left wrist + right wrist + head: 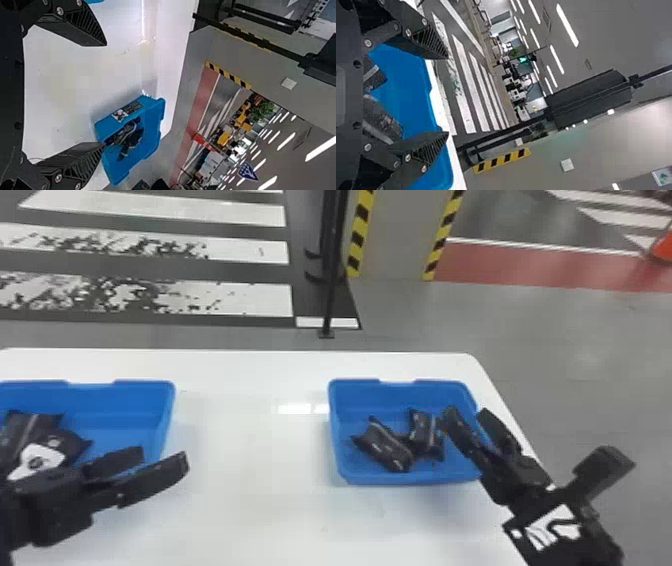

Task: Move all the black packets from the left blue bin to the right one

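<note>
- Left packets (35,425): a pile of at least two, black, in the left bin at the left edge of the head view, below mid-height; one bears a white label (42,457).
- Right packets (382,445): two can be made out in the right bin, lying close together at its middle, right of centre in the frame; one slants, the other stands more end-on to the view.
- Left bin (125,390): blue, cut off by the frame's left edge.
- Right bin (360,392): blue, right of centre; a label (126,111) on its outer wall shows in the left wrist view.
- Left end effector (162,458): lower left, over the near part of the left bin; its fingers stand wide apart with nothing held.
- Right end effector (467,413): at the right side of the right bin, its tips above the bin; fingers well spread, nothing gripped.
- Worktop (250,470): white, under both bins, across the lower half.
- Pole (332,265): black, upright, top centre.
- Pillar (400,235): grey with yellow-and-black edging, just right of the pole.
- Floor (600,335): grey, with white stripes at upper left and a red band at upper right.
</note>
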You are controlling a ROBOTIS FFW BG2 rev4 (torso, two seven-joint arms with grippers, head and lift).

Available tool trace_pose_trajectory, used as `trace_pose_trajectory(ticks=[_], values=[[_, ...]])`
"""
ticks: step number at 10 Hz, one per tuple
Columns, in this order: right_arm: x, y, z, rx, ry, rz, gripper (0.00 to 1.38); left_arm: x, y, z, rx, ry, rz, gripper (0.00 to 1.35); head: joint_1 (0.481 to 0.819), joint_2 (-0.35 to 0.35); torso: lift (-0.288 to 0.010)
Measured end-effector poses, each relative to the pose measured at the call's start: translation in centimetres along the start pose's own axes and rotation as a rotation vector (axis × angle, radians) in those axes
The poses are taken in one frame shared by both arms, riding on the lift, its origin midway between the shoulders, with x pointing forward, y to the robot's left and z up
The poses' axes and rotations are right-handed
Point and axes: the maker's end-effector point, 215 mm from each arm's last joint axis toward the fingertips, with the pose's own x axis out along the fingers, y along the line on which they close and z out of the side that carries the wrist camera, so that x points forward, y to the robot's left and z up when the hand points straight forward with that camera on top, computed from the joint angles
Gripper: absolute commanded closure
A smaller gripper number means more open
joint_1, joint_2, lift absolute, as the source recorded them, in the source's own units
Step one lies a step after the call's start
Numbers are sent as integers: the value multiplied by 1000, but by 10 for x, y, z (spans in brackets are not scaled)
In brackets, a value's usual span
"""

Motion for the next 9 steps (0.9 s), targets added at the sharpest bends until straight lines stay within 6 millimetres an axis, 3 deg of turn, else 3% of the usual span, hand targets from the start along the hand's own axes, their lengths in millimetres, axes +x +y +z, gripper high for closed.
trace_pose_trajectory(ticks=[4, 6, 9], values=[[-69, 46, 21, -187, -19, -22, 116, -33, 45, 17, 22, -31, 135, 156, 695, -81, -138], [-97, 63, 9, -208, 28, -20, 116, -62, 82, 22, 18, -39, 253, 154, 695, 10, -138], [-117, 76, -14, -202, 94, -7, 116, -116, 151, 44, 32, -21, 499, 156, 695, 176, -138]])
